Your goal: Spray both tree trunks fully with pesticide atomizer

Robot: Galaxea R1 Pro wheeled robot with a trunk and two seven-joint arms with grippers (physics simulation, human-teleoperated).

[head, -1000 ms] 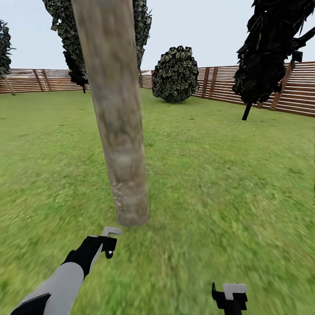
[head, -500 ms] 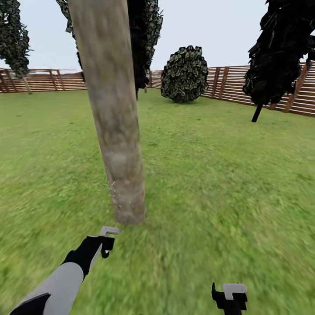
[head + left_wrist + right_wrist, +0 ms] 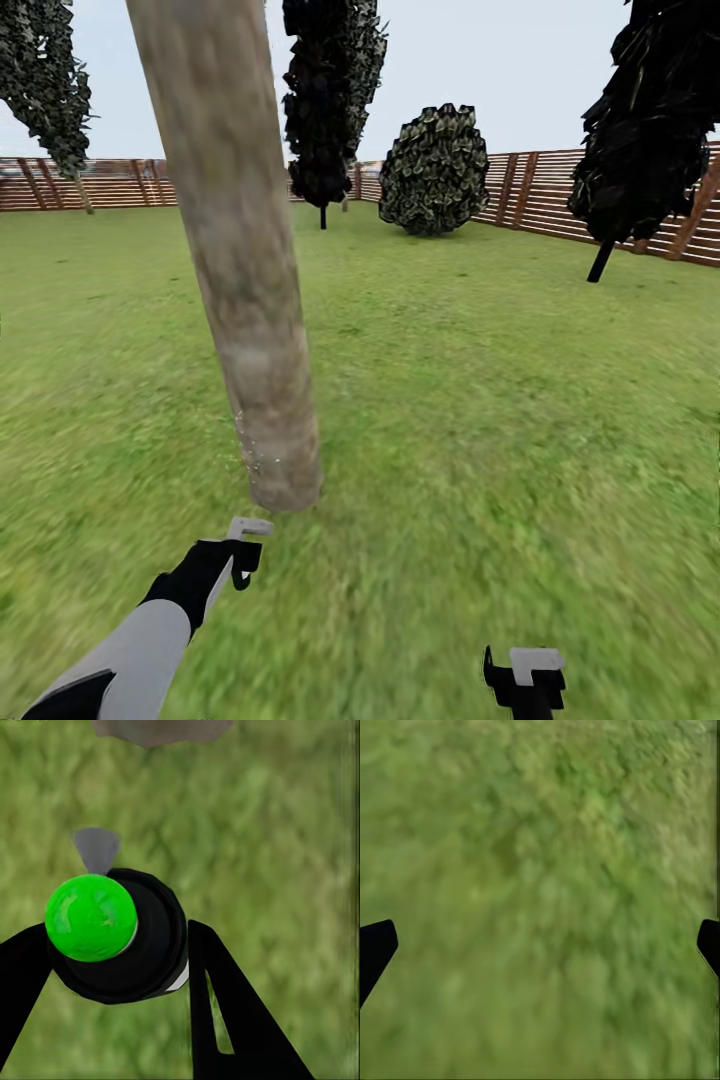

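On the lawn of the garden, seen from the head, the tree trunk (image 3: 240,260) rises close in front of the robot, leaning a little, and a thin scatter of pale pesticide (image 3: 252,445) specks clings to its lower part near the grass; the rest of the bark looks bare, so I judge the coverage of this trunk only begun and the second tree not yet treated. The left hand (image 3: 243,548) reaches toward the trunk's foot, near it but apart; the right hand (image 3: 527,672) hangs low over the grass, well apart from the trunk. From the left wrist, the pesticide atomizer (image 3: 124,937) sits clamped between the two black fingers (image 3: 225,1005), so pickup is done; its top shows green, a grey nozzle (image 3: 96,849) points toward the trunk's base, and how much liquid it holds cannot be told. From the right wrist, the right hand's fingertips (image 3: 375,945) stand wide apart over the grass, with nothing between them.
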